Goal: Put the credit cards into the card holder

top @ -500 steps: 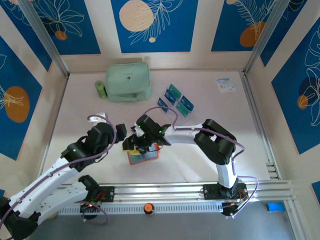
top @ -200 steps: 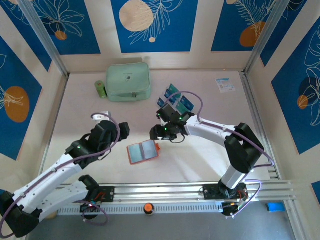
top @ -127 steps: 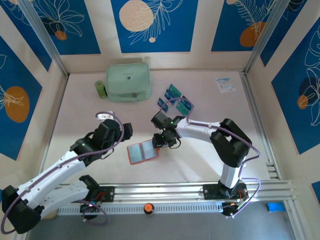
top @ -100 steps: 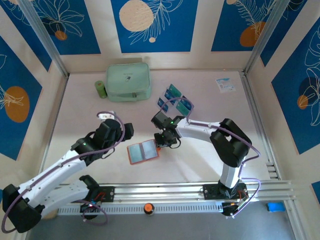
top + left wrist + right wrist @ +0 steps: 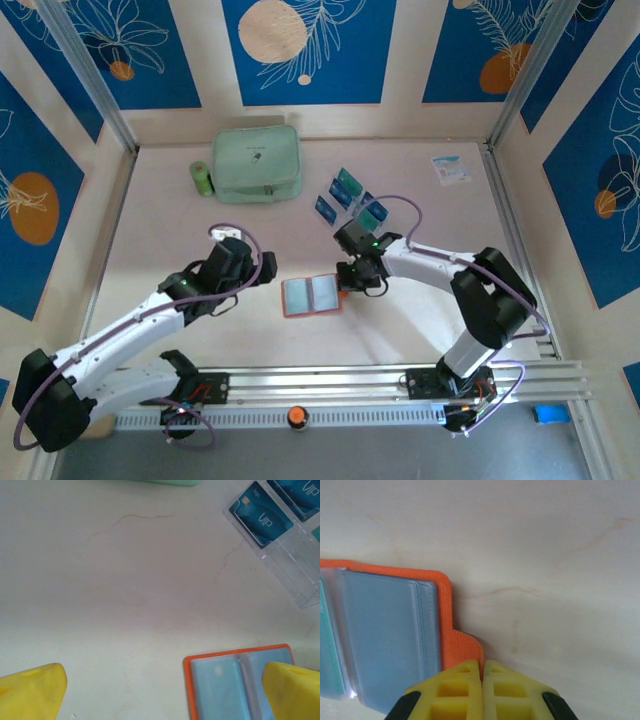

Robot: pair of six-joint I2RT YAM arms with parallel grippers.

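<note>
Orange, soft, leather-like card holder (image 5: 312, 296): it lies open on the pale table (image 5: 180, 230) at near centre, long axis left to right, clear blue-tinted sleeves (image 5: 390, 625) facing up. We find the right gripper (image 5: 352, 289) at its right edge, yellow fingers pressed together on the small tab (image 5: 466, 647). The left gripper (image 5: 262, 272) hangs just left of the holder, jaws spread wide and empty. Teal credit cards (image 5: 349, 188), thin flat rectangles with pale markings, stand in a clear acrylic rack (image 5: 295, 570) far and slightly right of the holder. We judge the right arm the nearer to them.
</note>
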